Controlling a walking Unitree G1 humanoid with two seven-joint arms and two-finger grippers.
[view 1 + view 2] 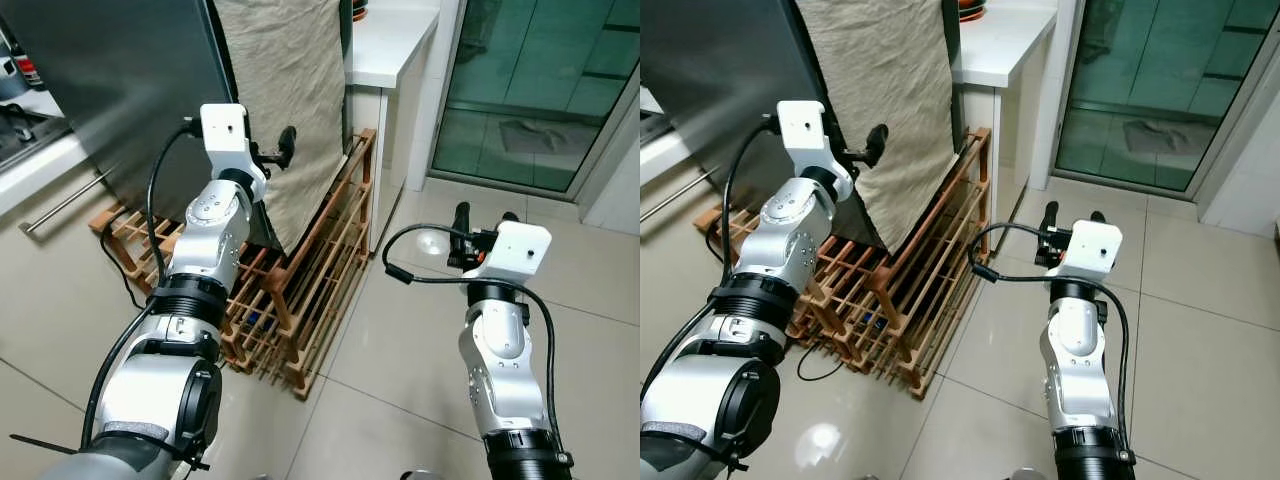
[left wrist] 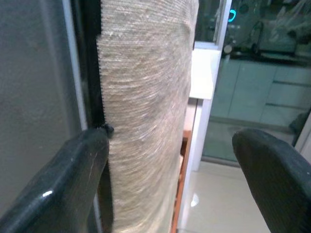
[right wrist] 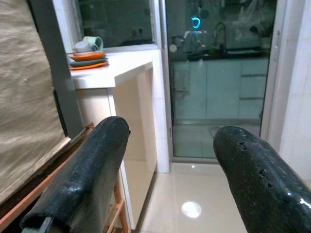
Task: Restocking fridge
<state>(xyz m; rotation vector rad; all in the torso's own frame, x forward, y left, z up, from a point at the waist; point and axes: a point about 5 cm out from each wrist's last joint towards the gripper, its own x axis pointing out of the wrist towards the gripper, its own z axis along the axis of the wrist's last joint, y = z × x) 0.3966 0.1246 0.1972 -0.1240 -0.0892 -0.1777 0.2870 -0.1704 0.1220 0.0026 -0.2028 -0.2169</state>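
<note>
The dark grey fridge [image 1: 120, 90] stands at the upper left, its door shut. A beige cloth [image 1: 290, 100] hangs down its side. My left gripper [image 1: 276, 152] is raised against that side and is open. In the left wrist view one of its fingers [image 2: 73, 184] lies at the fridge's dark edge seam, the other [image 2: 277, 179] is out in the air, and the cloth [image 2: 146, 121] sits between them. My right gripper [image 1: 485, 220] hangs open over the tiled floor to the right, with nothing between its fingers [image 3: 82, 179].
A low wooden rack [image 1: 310, 290] stands on the floor under the fridge. Behind it is a white counter [image 1: 390, 40] with stacked orange plates [image 3: 87, 58]. A glass sliding door [image 1: 540, 90] is at the right. A kitchen counter with a bar handle [image 1: 62, 203] is at the left.
</note>
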